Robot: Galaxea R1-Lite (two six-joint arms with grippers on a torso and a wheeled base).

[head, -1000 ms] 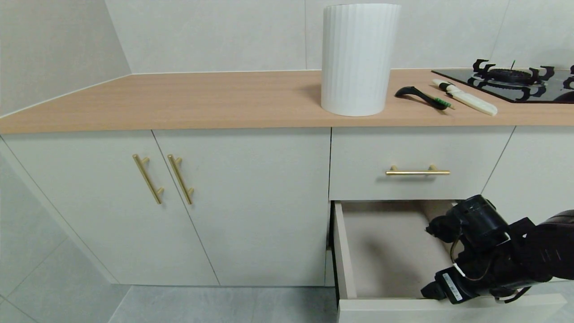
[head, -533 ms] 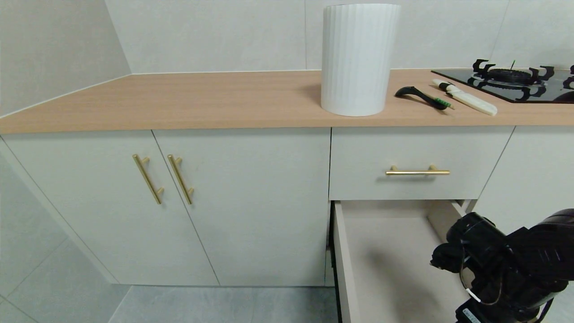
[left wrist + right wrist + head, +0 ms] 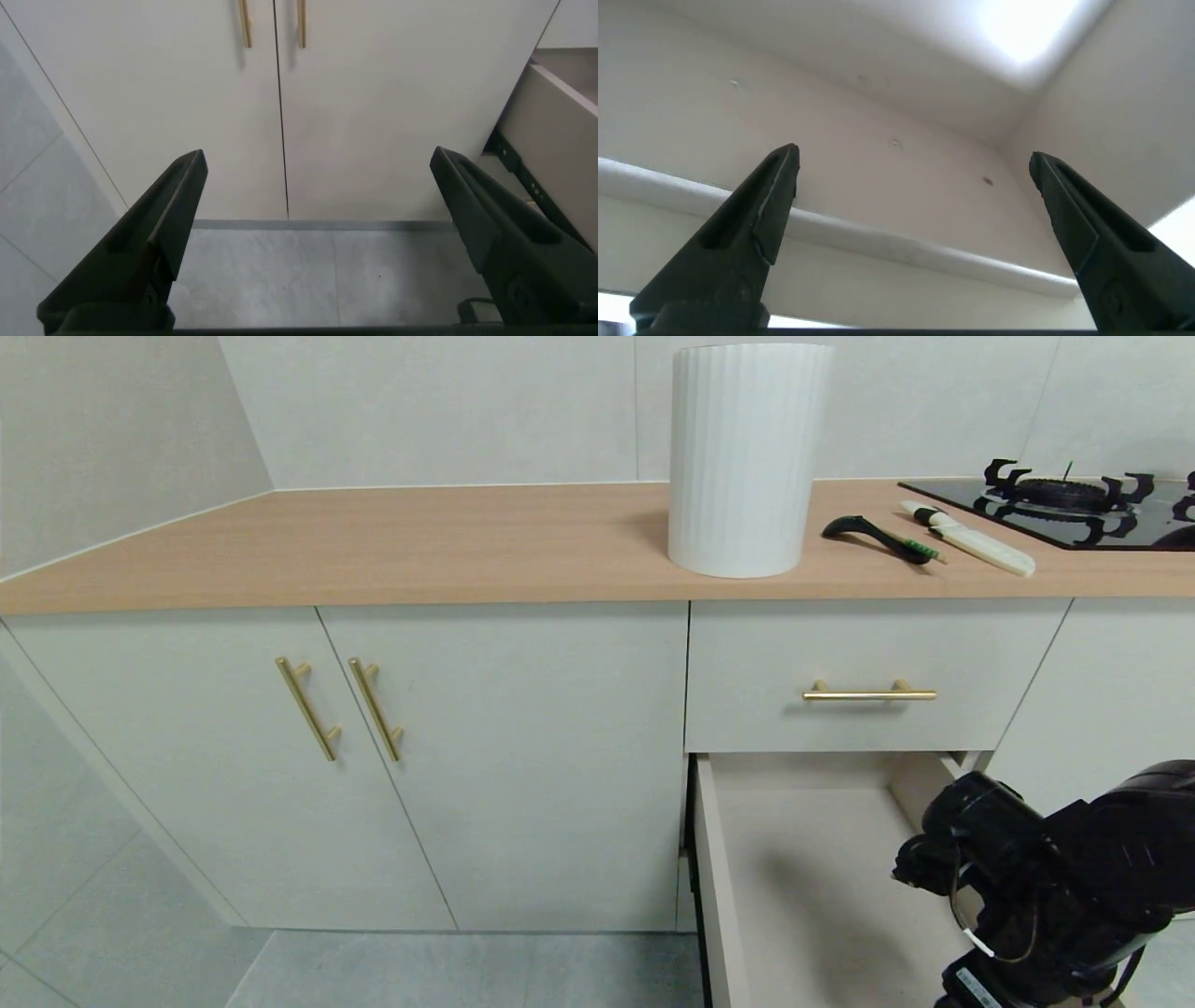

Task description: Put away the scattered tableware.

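Two pincers are in play, and both are empty. Nearest, the right pincer (image 3: 912,159) sits at the pulled-out drawer (image 3: 717,868) with its fingers spread wide, facing the drawer's pale inner wall. The drawer's floor, where it can be seen, is bare. The left pincer (image 3: 318,156), fingers also apart, hangs low before the cupboard doors (image 3: 280,93).

Above the drawer, on the desk (image 3: 420,541), lie the things to be put away: a black scoop (image 3: 873,534) and a white knife (image 3: 976,549). They rest flat and just beside each other, between the white canister (image 3: 747,457) and the hob (image 3: 1074,509).

Opening the drawer looks done, so fetching is likely the step in hand. The next move calls for lifting the right arm, the nearer one, out of the drawer and up to the desk. The pincer must then come down across a slim handle. Both pieces lie flat, so the fingers need to close low against the desk.
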